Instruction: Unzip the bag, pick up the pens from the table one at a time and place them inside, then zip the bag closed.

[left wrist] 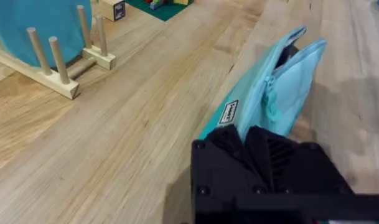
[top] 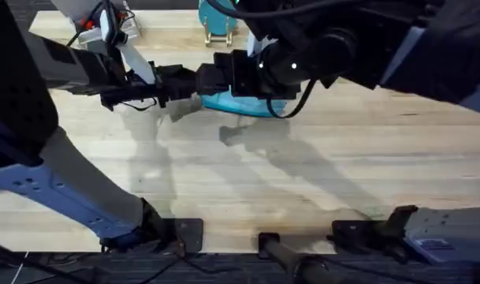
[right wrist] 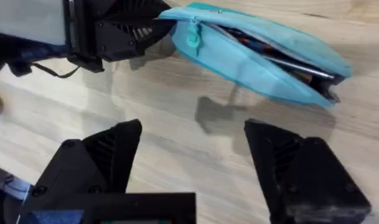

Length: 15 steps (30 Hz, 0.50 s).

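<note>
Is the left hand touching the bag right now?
Touching. The right wrist view shows the left hand clamped on the end of the bag, next to its zipper pull; the left wrist view shows the fabric running into its fingers.

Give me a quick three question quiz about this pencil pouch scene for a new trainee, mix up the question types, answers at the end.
1. True or false: the blue pouch is zipped fully shut.
2. Which gripper is clamped on the end of the pouch? A) the left gripper B) the right gripper C) neither
3. Fill in: the right gripper's fingers are ____ above the table.

Key
1. False: the pouch gapes open along its length, with pens visible inside.
2. A: the left gripper is shut on the pouch's end beside the zipper pull.
3. Open, spread wide with nothing between them.
</note>
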{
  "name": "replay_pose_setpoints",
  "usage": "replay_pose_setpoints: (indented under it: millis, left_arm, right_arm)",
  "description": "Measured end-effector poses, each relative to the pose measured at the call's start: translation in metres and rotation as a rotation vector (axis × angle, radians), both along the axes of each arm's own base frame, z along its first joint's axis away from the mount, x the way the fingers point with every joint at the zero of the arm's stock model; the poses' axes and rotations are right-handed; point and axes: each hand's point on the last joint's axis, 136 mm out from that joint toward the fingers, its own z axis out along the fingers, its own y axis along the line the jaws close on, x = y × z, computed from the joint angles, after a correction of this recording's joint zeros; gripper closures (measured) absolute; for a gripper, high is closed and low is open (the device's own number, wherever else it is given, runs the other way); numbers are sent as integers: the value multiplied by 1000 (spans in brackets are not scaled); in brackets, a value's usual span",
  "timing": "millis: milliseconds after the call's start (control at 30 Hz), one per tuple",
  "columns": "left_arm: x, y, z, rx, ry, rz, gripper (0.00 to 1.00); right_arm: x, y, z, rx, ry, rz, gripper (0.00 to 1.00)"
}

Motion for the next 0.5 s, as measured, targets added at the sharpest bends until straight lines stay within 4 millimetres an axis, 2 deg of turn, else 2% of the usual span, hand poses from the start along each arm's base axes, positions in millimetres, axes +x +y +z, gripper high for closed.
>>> replay_pose_setpoints:
  millis: [167, 400, 500]
  left_arm:
    - [0, 0, 0, 0, 1, 0, 959]
    - [-1, 0, 0, -3, 8, 1, 959]
    - [-1, 0, 0, -3, 8, 1, 959]
  right_arm:
    - [0, 3, -7, -25, -4, -8, 5]
    - [-4, 13, -37, -95, 29, 12, 5]
    - [-1, 18, -43, -95, 26, 13, 6]
